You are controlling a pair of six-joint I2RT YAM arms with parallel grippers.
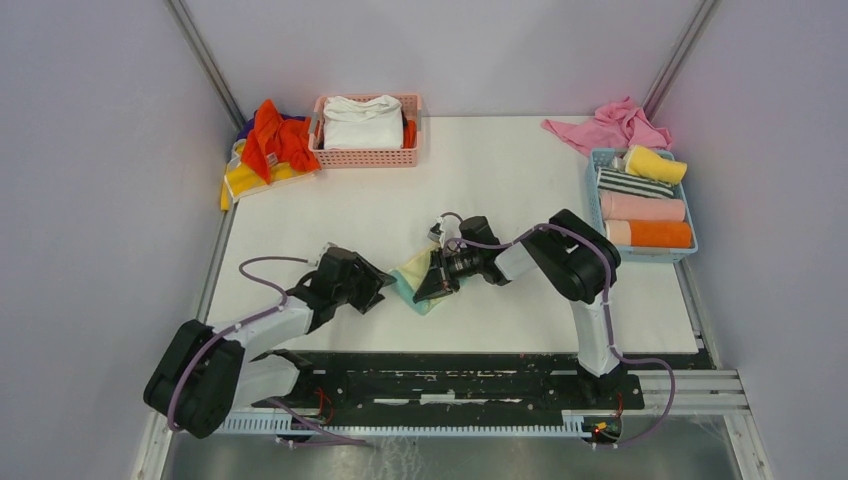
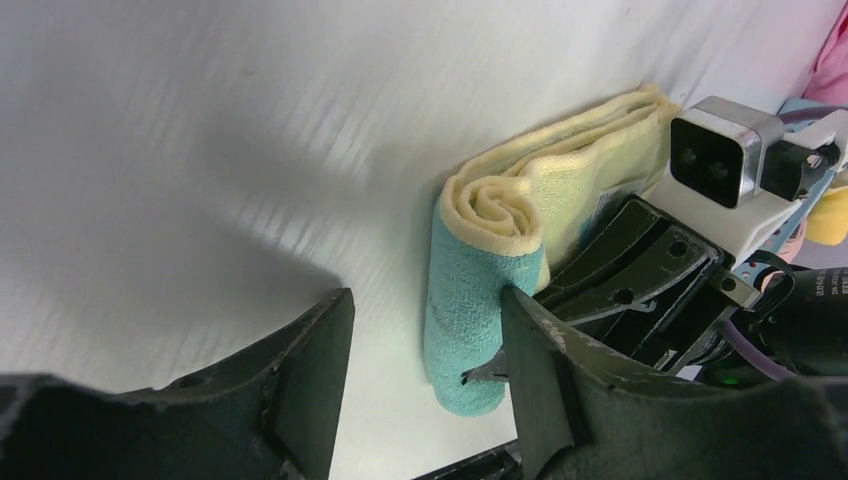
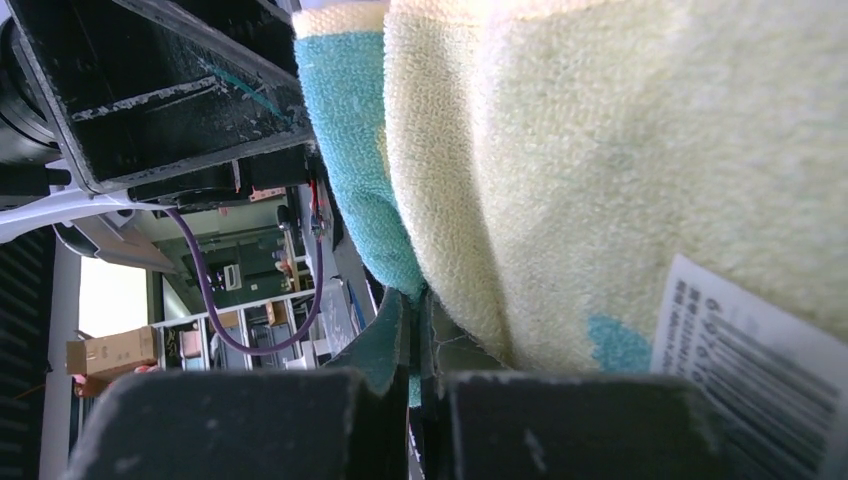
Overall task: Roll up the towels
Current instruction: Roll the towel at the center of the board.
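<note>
The pale yellow and teal towel point(image 1: 414, 277) lies mid-table, partly rolled, with the spiral end showing in the left wrist view point(image 2: 492, 248). My right gripper point(image 1: 433, 284) is shut on the towel's teal edge point(image 3: 372, 190), with the yellow cloth and its barcode label hanging over the fingers point(image 3: 420, 335). My left gripper point(image 1: 376, 291) is open just left of the towel. The teal roll stands just beyond its fingertips point(image 2: 425, 378), and the right finger point(image 2: 540, 365) touches the roll. Other towels, orange-red point(image 1: 275, 135) and yellow point(image 1: 240, 180), lie in a heap at the back left.
A pink basket point(image 1: 365, 155) with folded white cloth stands at the back. A blue basket point(image 1: 598, 172) at the right holds several rolled towels. A loose pink towel point(image 1: 608, 126) lies behind it. The black rail point(image 1: 450, 375) runs along the near edge.
</note>
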